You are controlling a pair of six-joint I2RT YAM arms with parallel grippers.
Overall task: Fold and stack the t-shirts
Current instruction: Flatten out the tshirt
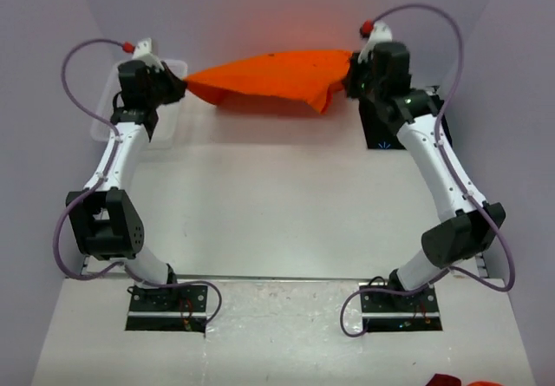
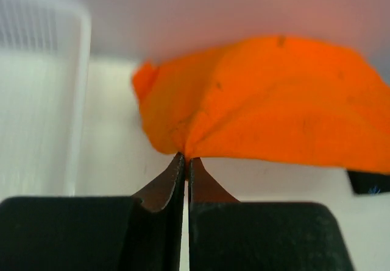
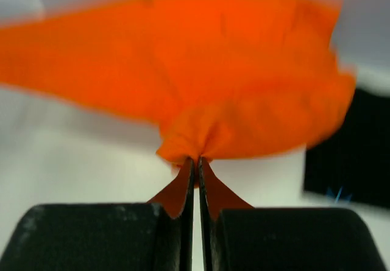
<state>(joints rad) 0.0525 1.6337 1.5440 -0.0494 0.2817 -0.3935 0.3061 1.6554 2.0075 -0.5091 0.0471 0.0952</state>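
Observation:
The bright orange t-shirt hangs stretched above the far end of the table, held at both ends. My left gripper is shut on its left edge, and in the left wrist view the fingertips pinch a fold of the orange t-shirt. At the right end, my right gripper is shut on a bunched corner; the right wrist view shows the gripper nipping the gathered orange t-shirt. A flat black shape lies under the right arm; I cannot tell whether it is the black t-shirt.
A white mesh basket stands at the back left, just beside the left gripper, and shows as the basket in the left wrist view. The back wall is close behind the cloth. Small red-orange items lie at the near right edge.

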